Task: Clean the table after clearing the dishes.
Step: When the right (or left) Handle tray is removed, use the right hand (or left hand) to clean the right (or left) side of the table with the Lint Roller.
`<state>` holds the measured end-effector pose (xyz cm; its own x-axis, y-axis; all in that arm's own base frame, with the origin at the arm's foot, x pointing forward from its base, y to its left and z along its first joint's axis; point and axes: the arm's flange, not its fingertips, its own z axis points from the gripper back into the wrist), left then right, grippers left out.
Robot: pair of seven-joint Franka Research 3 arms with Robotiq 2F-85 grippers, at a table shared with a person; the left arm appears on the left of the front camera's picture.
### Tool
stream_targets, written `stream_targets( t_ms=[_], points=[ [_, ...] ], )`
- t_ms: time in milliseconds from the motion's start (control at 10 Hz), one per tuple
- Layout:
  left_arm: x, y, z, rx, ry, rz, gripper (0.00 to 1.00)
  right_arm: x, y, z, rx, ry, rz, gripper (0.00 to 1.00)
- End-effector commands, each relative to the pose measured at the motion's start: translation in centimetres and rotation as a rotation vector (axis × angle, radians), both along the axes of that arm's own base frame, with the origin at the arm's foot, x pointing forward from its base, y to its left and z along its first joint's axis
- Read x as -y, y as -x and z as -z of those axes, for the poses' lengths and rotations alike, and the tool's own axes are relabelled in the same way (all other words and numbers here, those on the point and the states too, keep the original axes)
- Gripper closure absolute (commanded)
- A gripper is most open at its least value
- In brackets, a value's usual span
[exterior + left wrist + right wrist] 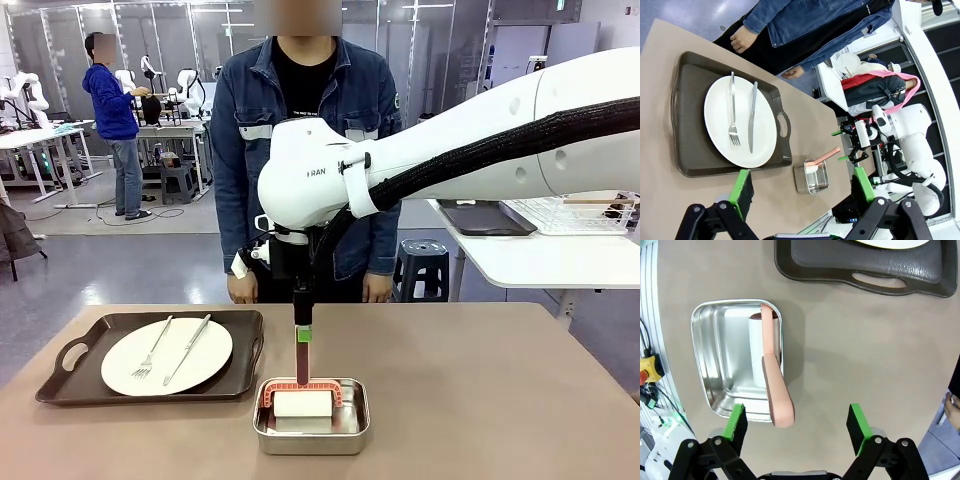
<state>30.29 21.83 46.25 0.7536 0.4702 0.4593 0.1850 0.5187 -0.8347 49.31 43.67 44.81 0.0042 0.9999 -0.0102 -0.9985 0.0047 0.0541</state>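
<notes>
Right fingers [858, 422] are held spread and empty just above the steel pan [725, 340], where a lint roller's pink handle [776, 390] is propped. Left fingers [742, 187] are likewise released. Left of the pan, the tray [60, 385] with its plate [120, 370] is not yet cleared from the worktop [480, 400]. Roller pick-up is not yet in hand; the dishes must be cleared first.

White plate [208, 358] on dark brown tray [243, 335], tan table [480, 400], silver pan [352, 432].
</notes>
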Motion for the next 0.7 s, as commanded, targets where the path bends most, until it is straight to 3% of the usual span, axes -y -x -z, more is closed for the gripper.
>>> stream_targets(
  t_ms=[0, 200, 400, 600],
  points=[
    [-0.2, 0.1, -0.1, 0.023, 0.007, 0.005, 0.00, 0.0, 0.2, 0.0, 0.001, 0.003, -0.001, 0.00],
    [-0.2, 0.1, -0.1, 0.023, 0.007, 0.005, 0.00, 0.0, 0.0, 0.0, 0.000, 0.000, 0.000, 0.00],
    [-0.2, 0.1, -0.1, 0.023, 0.007, 0.005, 0.00, 5.2, -0.4, -3.7, -0.111, -0.255, 0.145, 0.00],
    [-0.2, 0.1, -0.1, 0.023, 0.007, 0.005, 0.00, 12.2, -0.4, -4.8, -0.278, -0.599, 0.246, 0.00]
  ],
)
